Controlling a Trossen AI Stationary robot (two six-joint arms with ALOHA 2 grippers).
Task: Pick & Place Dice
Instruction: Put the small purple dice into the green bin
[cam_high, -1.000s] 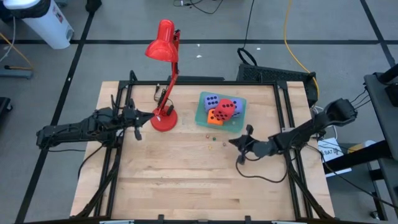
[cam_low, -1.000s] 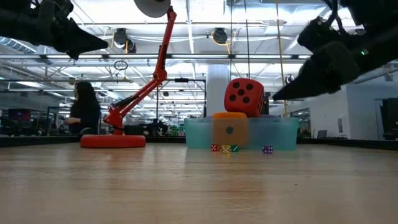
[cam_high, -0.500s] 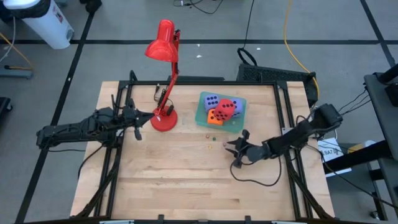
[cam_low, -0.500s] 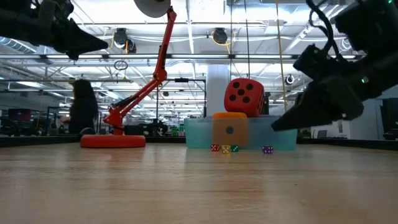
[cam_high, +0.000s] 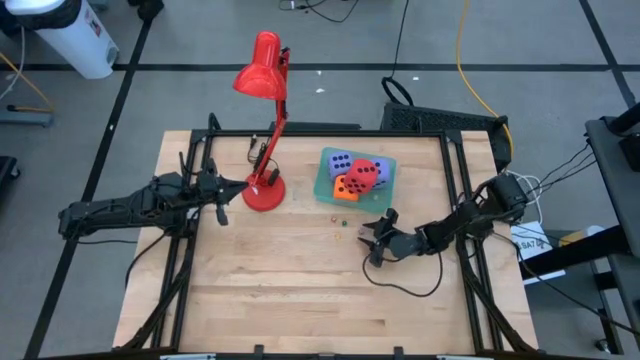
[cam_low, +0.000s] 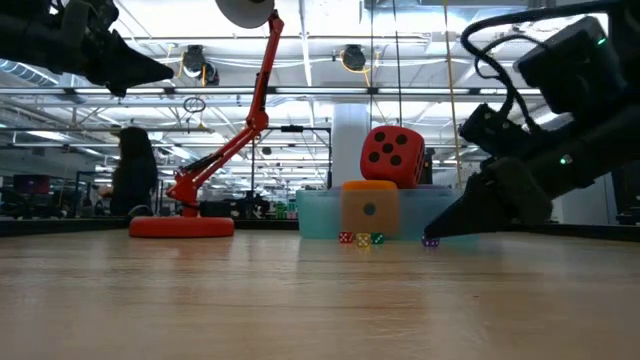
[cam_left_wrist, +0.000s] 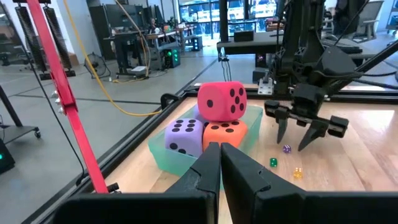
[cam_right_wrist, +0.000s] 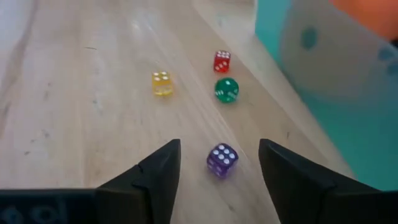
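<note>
A red (cam_high: 365, 175), an orange (cam_high: 346, 187) and two purple large dice (cam_high: 340, 161) sit in a teal tray (cam_high: 383, 200) at the table's far middle, the red one on top of the others. Several small dice lie on the wood in front of the tray: purple (cam_right_wrist: 221, 159), green (cam_right_wrist: 226, 89), red (cam_right_wrist: 222, 61) and yellow (cam_right_wrist: 161, 83). My right gripper (cam_right_wrist: 219, 148) is open, low over the table, with the small purple die just ahead between its fingertips, untouched. My left gripper (cam_left_wrist: 221, 163) is shut and empty, beside the lamp base (cam_high: 264, 192).
A red desk lamp (cam_high: 262, 75) stands on its round base left of the tray, its arm leaning toward the far edge. Black frame rails (cam_high: 466, 190) run along the table's left and right sides. Bare wood lies toward the near edge (cam_high: 300, 300).
My right gripper has come down from well above the table to just over its surface. It has also shifted a little toward the table's left, up to the small purple die. Its fingers have opened. No die has moved.
</note>
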